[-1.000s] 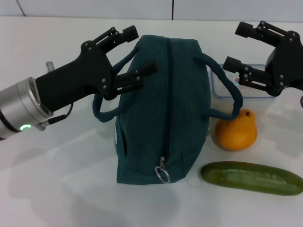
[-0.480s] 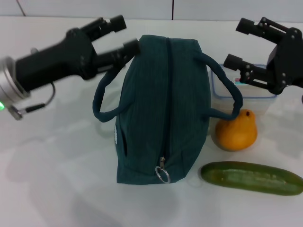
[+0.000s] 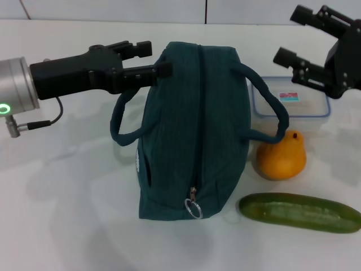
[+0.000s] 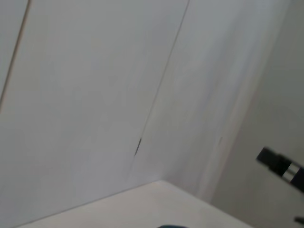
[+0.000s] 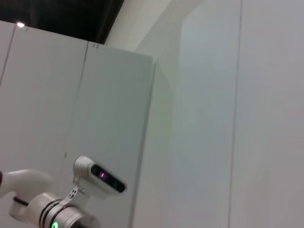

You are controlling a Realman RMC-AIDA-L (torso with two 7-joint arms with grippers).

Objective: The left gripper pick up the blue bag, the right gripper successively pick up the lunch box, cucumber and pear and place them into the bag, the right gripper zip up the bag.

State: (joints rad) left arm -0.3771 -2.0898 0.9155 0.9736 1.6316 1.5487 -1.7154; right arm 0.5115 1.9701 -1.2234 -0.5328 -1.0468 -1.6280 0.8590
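Left gripper lines up on the bag handle

While the blue bag [image 3: 194, 130] stands upright on the white tabletop [image 3: 73, 197], its zipper runs down the middle toward the ring pull [image 3: 193, 209] at the near end and looks fully closed, so nothing can be seen inside. Its two loop handles fall to either side: one droops toward the robot's left, the other arches over toward the fruit.

Reaching in level from the left, the left gripper [image 3: 153, 59] has its two fingers wide apart, pinching nothing, with the tips at the far left edge of the bag just above the left handle. That placement reads as an approach to the handle so the bag can be lifted; whether the tips touch the fabric I cannot tell.

On the bag's right side sits the lunch box [image 3: 290, 97], lid on, with only a small label showing through it; otherwise it looks empty. Nearer the robot, the pear [image 3: 282, 155] sits against the right handle, and the cucumber [image 3: 299, 213] lies crosswise nearest of all. None of the three is in the bag yet.

Above the lunch box the right gripper [image 3: 299, 36] hangs with fingers spread wide, empty, probably waiting its turn.
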